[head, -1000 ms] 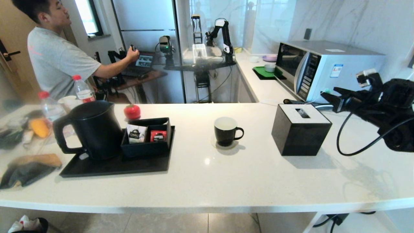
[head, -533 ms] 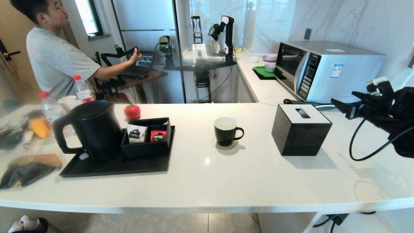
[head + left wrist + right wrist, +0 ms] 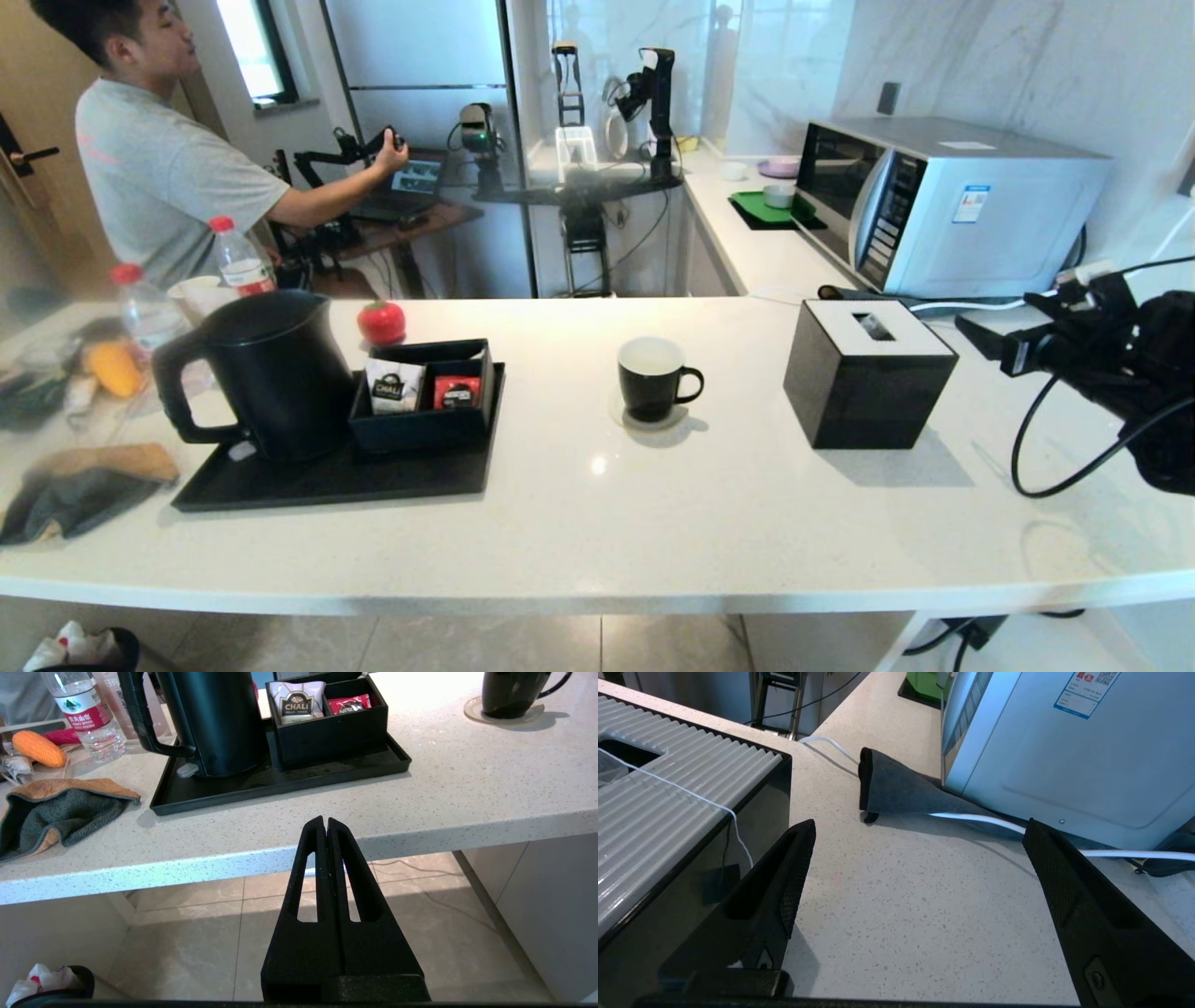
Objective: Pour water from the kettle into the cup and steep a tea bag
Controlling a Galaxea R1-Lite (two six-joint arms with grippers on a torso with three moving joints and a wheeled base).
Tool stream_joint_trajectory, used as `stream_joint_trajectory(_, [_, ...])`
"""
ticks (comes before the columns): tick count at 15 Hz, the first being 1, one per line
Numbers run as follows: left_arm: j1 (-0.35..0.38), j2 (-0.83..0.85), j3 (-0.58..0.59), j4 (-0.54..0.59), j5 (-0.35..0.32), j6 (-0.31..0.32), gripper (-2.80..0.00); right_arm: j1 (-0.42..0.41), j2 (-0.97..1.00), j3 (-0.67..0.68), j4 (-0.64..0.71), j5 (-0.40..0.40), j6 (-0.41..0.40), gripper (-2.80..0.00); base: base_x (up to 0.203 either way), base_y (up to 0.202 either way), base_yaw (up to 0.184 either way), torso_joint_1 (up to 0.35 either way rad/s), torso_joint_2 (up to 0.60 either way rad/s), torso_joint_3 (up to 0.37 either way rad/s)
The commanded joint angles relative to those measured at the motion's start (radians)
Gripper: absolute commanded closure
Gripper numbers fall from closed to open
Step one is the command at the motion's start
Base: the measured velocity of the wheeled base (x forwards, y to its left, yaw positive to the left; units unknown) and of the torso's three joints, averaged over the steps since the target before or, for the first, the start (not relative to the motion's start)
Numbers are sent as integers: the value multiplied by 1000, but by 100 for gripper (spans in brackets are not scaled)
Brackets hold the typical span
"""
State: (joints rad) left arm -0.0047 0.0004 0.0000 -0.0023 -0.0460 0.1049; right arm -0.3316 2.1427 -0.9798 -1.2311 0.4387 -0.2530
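Right gripper point(image 3: 920, 830): we held it spread wide beside the tissue box point(image 3: 868, 373).
Left gripper point(image 3: 325, 823): pressed together, below the counter point(image 3: 420, 788) edge.

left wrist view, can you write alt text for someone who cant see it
The shut left hand hangs below the front edge of a white counter. On the counter, a black tray holds the kettle and a box of sachets; the cup stands apart.

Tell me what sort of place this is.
Probably a home kitchen used as a robot test space: a microwave on a pale stone counter, a kettle beside tea sachets, and a fridge behind.
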Motion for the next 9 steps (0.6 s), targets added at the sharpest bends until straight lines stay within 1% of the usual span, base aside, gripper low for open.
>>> stream_joint_trajectory(1, [0,0,0,-1,0,1,0,-6,-18,-3,-5,19,1,0,0,0,0,0,0,0])
stream_joint_trajectory(3, [0,0,0,-1,0,1,0,-9,-66,-12,14,40,4,0,0,0,0,0,0,0])
stream_joint_trajectory(5, [0,0,0,-1,0,1,0,-12,-130,-49,47,54,8,0,0,0,0,0,0,0])
stream_joint_trajectory(6, [0,0,0,-1,0,1,0,-17,-170,-63,72,68,21,0,0,0,0,0,0,0])
stream_joint_trajectory(8, [0,0,0,-1,0,1,0,-17,-263,-118,165,100,72,0,0,0,0,0,0,0])
stream_joint_trajectory(9, [0,0,0,0,0,1,0,-16,-299,-180,249,137,97,0,0,0,0,0,0,0])
